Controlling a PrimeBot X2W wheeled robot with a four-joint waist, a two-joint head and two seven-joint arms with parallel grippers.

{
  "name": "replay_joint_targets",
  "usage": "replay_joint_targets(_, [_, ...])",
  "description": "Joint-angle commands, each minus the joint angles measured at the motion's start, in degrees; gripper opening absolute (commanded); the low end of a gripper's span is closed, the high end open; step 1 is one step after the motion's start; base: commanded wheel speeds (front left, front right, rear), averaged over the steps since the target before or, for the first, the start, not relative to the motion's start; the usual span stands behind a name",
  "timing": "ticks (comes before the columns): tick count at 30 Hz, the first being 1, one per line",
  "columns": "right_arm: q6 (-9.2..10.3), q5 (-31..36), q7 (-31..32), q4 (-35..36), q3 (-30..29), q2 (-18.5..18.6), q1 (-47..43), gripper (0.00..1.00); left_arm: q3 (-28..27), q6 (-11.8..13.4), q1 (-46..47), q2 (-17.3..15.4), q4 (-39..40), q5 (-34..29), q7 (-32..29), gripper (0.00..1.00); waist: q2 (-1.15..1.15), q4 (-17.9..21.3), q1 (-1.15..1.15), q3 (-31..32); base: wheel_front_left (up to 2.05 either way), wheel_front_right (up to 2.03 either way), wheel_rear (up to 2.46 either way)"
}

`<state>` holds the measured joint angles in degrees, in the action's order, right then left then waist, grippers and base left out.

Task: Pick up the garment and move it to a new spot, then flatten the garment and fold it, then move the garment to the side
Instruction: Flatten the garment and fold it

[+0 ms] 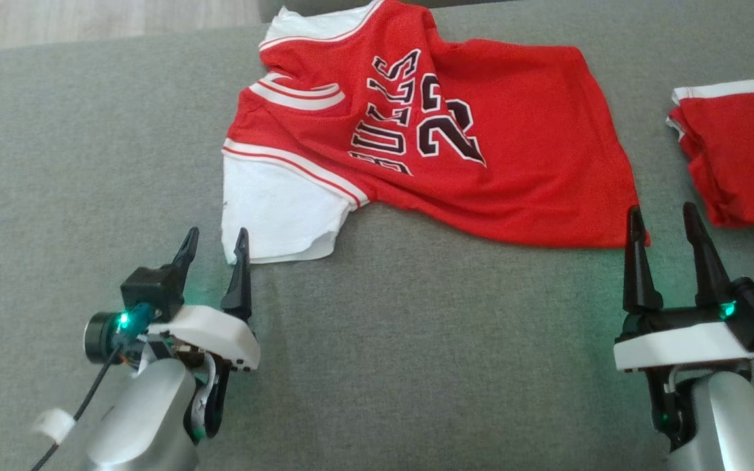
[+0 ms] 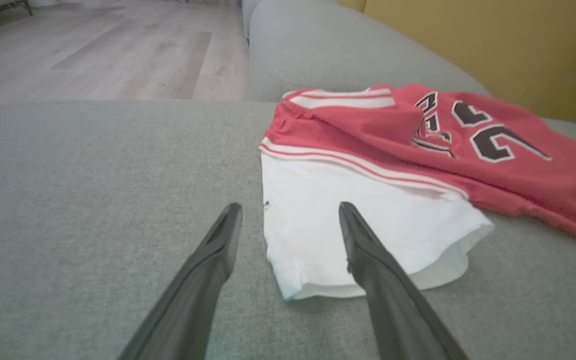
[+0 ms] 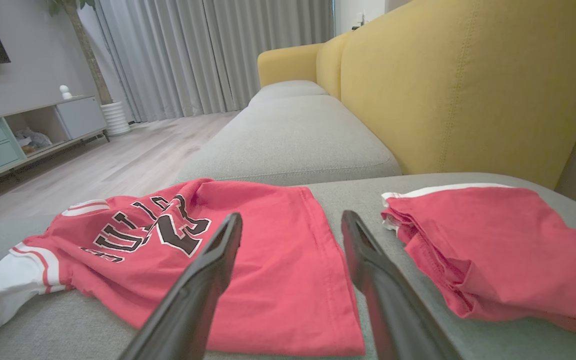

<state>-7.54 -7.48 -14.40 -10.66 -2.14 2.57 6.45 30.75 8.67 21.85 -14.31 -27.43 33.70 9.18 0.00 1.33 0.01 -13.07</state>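
Note:
The garment (image 1: 495, 150) is a red jersey with white sleeves and black lettering, spread loosely on the grey sofa cushion; it also lies ahead in the left wrist view (image 2: 418, 165) and the right wrist view (image 3: 248, 255). My left gripper (image 1: 215, 243) stands open just short of the jersey's near white sleeve (image 1: 279, 216), empty, seen again as the left gripper (image 2: 290, 212). My right gripper (image 1: 664, 219) is open and empty at the jersey's near right hem corner, and in the right wrist view the right gripper (image 3: 292, 220) hovers over that hem.
A second red garment (image 1: 740, 157) with white trim lies bunched at the right, also visible as the second red garment (image 3: 493, 250). The grey cushion (image 1: 383, 366) stretches toward me. A yellow sofa back (image 3: 458, 85) rises behind; wooden floor (image 2: 98, 50) lies beyond the cushion's far-left edge.

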Motion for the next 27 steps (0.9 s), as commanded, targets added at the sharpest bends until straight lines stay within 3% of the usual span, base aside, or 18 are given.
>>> replay_joint_targets(1, [0.05,0.2,-0.6,2.0,1.6,0.3,1.6,1.00,-1.6,0.5,3.1,-1.3,0.5,-0.7,-0.4,1.00,0.00,0.6,-0.01,-0.6,0.00,0.00,0.00])
replay_joint_targets(9, [0.05,-0.2,-0.6,2.2,1.6,0.3,1.8,1.00,0.1,0.9,4.3,-1.2,-5.7,-0.8,-5.0,1.00,0.00,1.9,-0.01,-1.6,0.00,0.00,0.00])
replay_joint_targets(20, [0.05,-0.3,-0.6,2.1,1.6,0.3,1.8,1.00,1.0,0.8,5.0,-1.1,-8.9,-0.7,-5.6,1.00,0.00,2.5,-0.01,-1.8,0.00,0.00,0.00])
replay_joint_targets(21, [0.05,-0.3,-0.6,2.1,1.5,0.3,1.8,1.00,1.1,0.7,5.0,-1.1,-9.1,-0.7,-5.8,0.93,0.00,2.5,-0.01,-1.8,0.00,0.00,0.00])
replay_joint_targets(22, [0.05,-0.3,-0.6,2.0,1.4,0.3,1.8,1.00,1.1,0.5,5.1,-1.0,-9.3,-0.5,-5.8,0.60,0.00,2.5,-0.01,-1.7,0.00,0.00,0.00])
replay_joint_targets(23, [0.05,-0.3,-0.6,2.0,1.4,0.3,1.8,1.00,1.0,0.4,5.1,-0.8,-9.3,-0.3,-5.4,0.36,0.00,2.4,-0.01,-1.6,0.00,0.00,0.00])
replay_joint_targets(25, [0.05,-0.2,-0.6,1.8,1.5,0.3,1.9,1.00,0.6,0.2,5.3,-0.8,-9.2,0.0,-4.5,0.06,0.00,2.5,-0.01,-1.4,0.00,0.00,0.00])
replay_joint_targets(26, [0.05,-0.2,-0.6,1.8,1.5,0.3,1.9,1.00,0.4,0.2,5.5,-0.8,-9.1,0.1,-4.0,0.00,0.00,2.4,-0.01,-1.3,0.00,0.00,0.00])
replay_joint_targets(27, [0.05,-0.2,-0.6,1.8,1.5,0.3,1.9,1.00,0.4,0.2,5.5,-0.8,-9.1,0.1,-4.0,0.00,0.00,2.4,-0.01,-1.3,0.00,0.00,0.00])
